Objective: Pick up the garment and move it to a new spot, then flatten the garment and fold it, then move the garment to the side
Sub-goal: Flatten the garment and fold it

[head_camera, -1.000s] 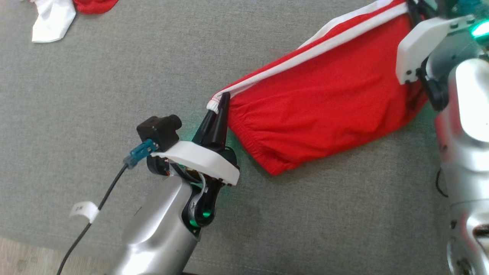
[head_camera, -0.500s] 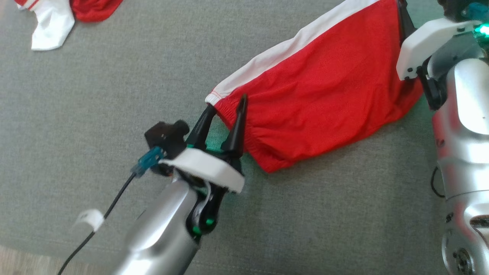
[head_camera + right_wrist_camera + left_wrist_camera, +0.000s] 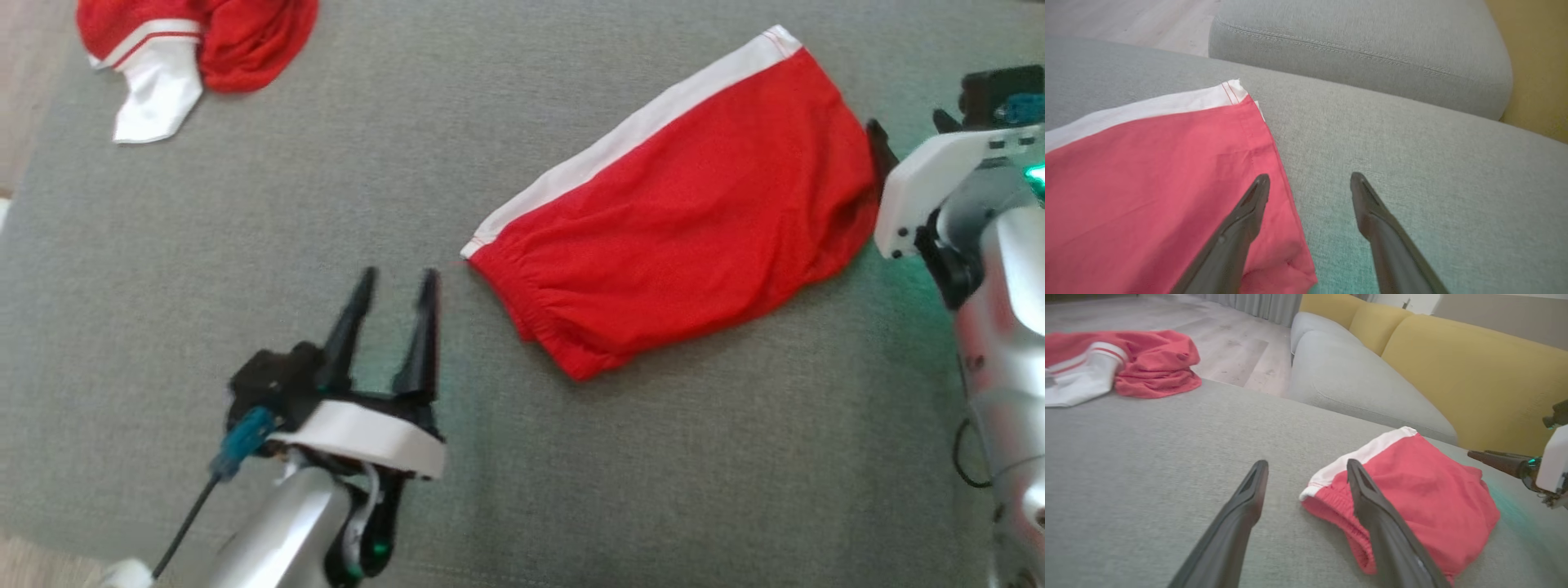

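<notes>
The garment (image 3: pixel 678 220) is a pair of red shorts with a white side stripe. It lies folded and flat on the grey cushion (image 3: pixel 204 269), free of both grippers. My left gripper (image 3: pixel 396 278) stands open just left of its waistband end, not touching it. In the left wrist view the left gripper (image 3: pixel 1306 465) has nothing between its fingers, and the garment (image 3: pixel 1412 490) lies beyond the right finger. My right gripper (image 3: pixel 908 126) is open at the garment's right end. In the right wrist view the right gripper (image 3: pixel 1310 177) hangs over the garment's (image 3: pixel 1147 171) edge.
A second red and white piece of clothing (image 3: pixel 204 49) lies crumpled at the cushion's far left corner. Beyond the cushion are a grey sofa seat (image 3: pixel 1351 384), a yellow backrest (image 3: pixel 1474 375) and wooden floor (image 3: pixel 1229 347).
Both grippers have opened and let go of the garment, which has settled flat. The left gripper has drawn back away from the waistband. The head camera has shifted.
</notes>
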Available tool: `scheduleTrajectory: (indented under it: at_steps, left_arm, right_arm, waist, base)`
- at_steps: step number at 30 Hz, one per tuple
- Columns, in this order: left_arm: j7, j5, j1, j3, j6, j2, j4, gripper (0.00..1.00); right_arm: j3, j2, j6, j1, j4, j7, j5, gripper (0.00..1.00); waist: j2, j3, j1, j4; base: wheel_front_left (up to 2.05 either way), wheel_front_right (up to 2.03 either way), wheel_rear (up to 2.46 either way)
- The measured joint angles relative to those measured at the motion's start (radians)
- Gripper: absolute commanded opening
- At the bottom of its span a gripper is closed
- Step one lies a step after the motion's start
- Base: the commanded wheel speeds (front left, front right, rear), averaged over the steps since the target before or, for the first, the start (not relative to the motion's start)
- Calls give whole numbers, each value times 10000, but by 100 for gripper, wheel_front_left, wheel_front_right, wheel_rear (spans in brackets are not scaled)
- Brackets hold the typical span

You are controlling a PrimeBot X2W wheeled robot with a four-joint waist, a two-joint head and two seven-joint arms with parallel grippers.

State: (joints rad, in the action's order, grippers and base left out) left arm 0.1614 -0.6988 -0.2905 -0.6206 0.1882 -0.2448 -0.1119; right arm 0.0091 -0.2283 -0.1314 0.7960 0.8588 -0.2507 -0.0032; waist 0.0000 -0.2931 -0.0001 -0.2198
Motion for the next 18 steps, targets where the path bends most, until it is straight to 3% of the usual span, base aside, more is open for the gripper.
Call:
scheduleTrajectory:
  at_steps: [3, 13, 15, 16, 18]
  left_arm:
    - [79, 46, 244, 224, 280, -224, 236, 100]
    - [84, -56, 563, 468, 556, -405, 562, 100]
    - [86, -56, 589, 514, 587, -458, 591, 100]
    - [88, -56, 628, 548, 587, -487, 625, 100]
    - [117, -54, 736, 591, 594, -545, 665, 100]
  right_arm:
    - [268, -104, 0, -2, 21, -554, 460, 100]
    - [1204, -704, 0, -113, -40, -2364, 2100, 99]
    - [1246, -727, 0, -136, -113, -2520, 2374, 48]
    - [1267, -725, 0, -184, -171, -2554, 2493, 37]
    - [1262, -725, 0, -366, -314, -2564, 2614, 0]
  waist:
    - [0, 12, -1, -163]
    - [0, -104, 1, -526]
    - [0, -84, 1, -499]
    - [0, -65, 1, -473]
    - [0, -23, 1, -395]
  base:
    - [0, 0, 0]
    - [0, 0, 0]
    - [0, 0, 0]
    - [0, 0, 0]
    - [0, 0, 0]
